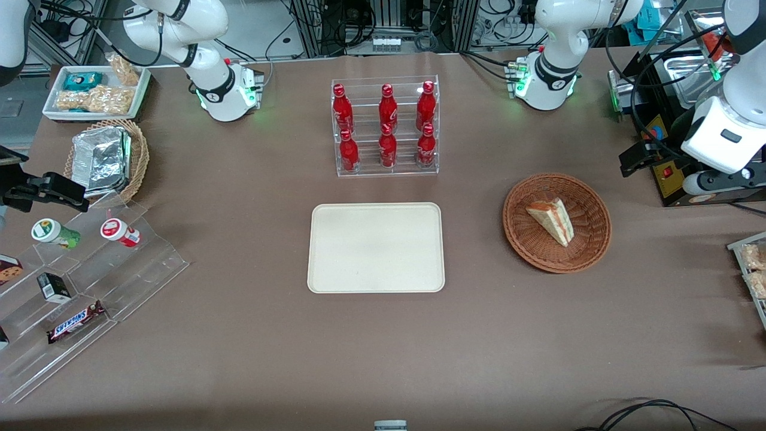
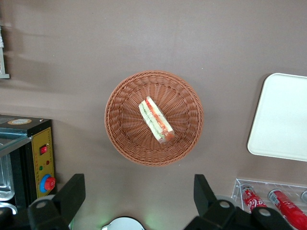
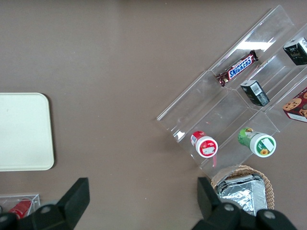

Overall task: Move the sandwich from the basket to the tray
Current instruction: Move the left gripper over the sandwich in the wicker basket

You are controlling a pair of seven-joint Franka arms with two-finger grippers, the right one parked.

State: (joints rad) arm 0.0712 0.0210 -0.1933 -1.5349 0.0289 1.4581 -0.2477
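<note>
The sandwich (image 1: 553, 220) (image 2: 156, 121), a white-bread wedge with orange-red and green filling, lies in the reddish-brown wicker basket (image 1: 520, 239) (image 2: 120, 134). The cream tray (image 1: 376, 247) (image 2: 283, 120) lies bare beside the basket, toward the parked arm's end. My gripper (image 1: 639, 157) (image 2: 138, 191) hangs high above the basket. It is open wide, with nothing between its black fingers (image 2: 72, 191).
A clear rack of red bottles (image 1: 386, 126) stands farther from the front camera than the tray. A black box with a red button (image 1: 667, 173) (image 2: 29, 158) sits close to the basket. A stepped acrylic stand with snacks (image 1: 90, 269) and a tan basket with foil (image 1: 108, 158) lie toward the parked arm's end.
</note>
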